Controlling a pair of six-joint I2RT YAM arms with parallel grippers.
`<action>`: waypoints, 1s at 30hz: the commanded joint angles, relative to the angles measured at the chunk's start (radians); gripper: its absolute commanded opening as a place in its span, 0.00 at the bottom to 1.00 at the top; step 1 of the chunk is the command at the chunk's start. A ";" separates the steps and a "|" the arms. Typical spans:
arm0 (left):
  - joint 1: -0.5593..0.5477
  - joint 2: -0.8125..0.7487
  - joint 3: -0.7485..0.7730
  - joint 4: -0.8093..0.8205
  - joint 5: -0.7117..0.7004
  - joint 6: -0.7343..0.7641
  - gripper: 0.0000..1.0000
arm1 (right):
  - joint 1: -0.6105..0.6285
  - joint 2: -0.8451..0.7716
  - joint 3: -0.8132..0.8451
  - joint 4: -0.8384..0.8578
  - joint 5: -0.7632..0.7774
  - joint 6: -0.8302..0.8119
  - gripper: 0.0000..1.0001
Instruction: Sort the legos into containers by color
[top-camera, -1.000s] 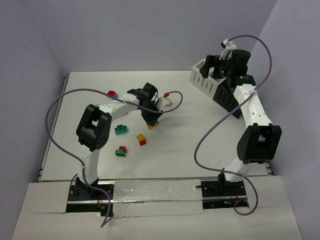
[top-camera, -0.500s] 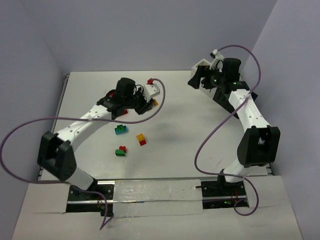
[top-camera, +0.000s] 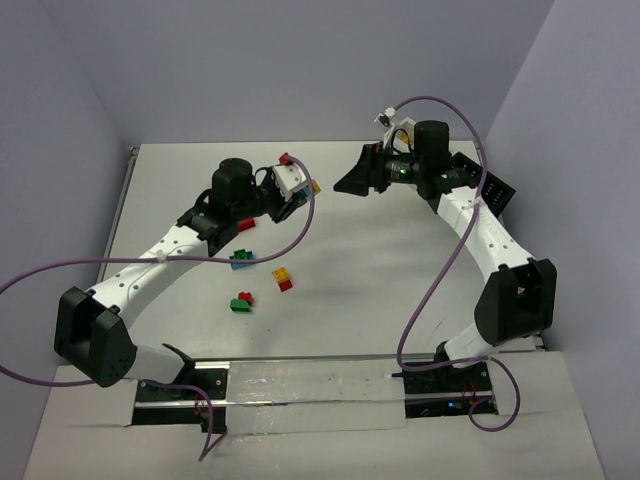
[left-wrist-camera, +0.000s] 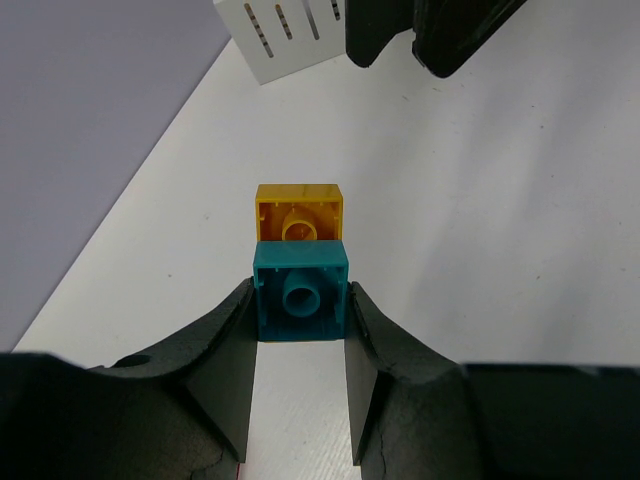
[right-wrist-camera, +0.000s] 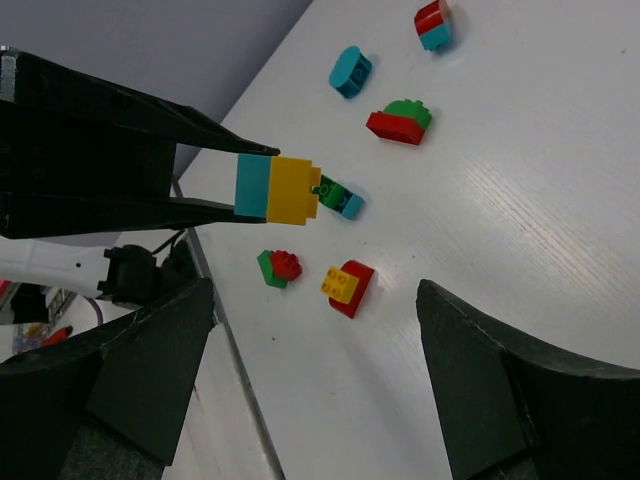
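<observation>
Looking down on white table (top-camera: 350, 310). Stretching left arm (top-camera: 150, 262) from near-left corner toward table middle. Running right arm (top-camera: 480, 225) from near-right corner up along right edge, then bending inward toward the left one.

Seeing black bin (top-camera: 492, 190) by far-right corner, partly hidden behind right arm. Catching white bin (left-wrist-camera: 285, 35) near far edge in left wrist view.

Keeping right gripper (right-wrist-camera: 315, 290) spread wide, gripping nothing, facing left gripper (left-wrist-camera: 300, 293) and a little apart from it. Pinching teal brick (left-wrist-camera: 300, 308) between left fingers (left-wrist-camera: 225, 350), held above table. Carrying yellow brick (left-wrist-camera: 298, 212) stuck on its outer end, clear of the fingers.

Noting loose pairs lying left of centre toward near edge: green-teal (right-wrist-camera: 335, 195), yellow-red (right-wrist-camera: 347, 285), green-red (right-wrist-camera: 278, 267). Noting more on left side, further toward far edge: red-green (right-wrist-camera: 397, 120), teal oval (right-wrist-camera: 350, 70), red-teal (right-wrist-camera: 432, 22).
</observation>
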 joint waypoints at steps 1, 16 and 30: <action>-0.010 -0.025 0.013 0.060 0.034 -0.005 0.00 | 0.029 -0.014 0.021 0.042 -0.032 0.020 0.88; -0.052 -0.022 0.019 0.060 0.043 0.016 0.00 | 0.102 0.053 0.055 0.061 0.020 0.037 0.78; -0.064 -0.017 0.025 0.064 0.037 0.024 0.00 | 0.121 0.086 0.079 0.051 0.001 0.020 0.37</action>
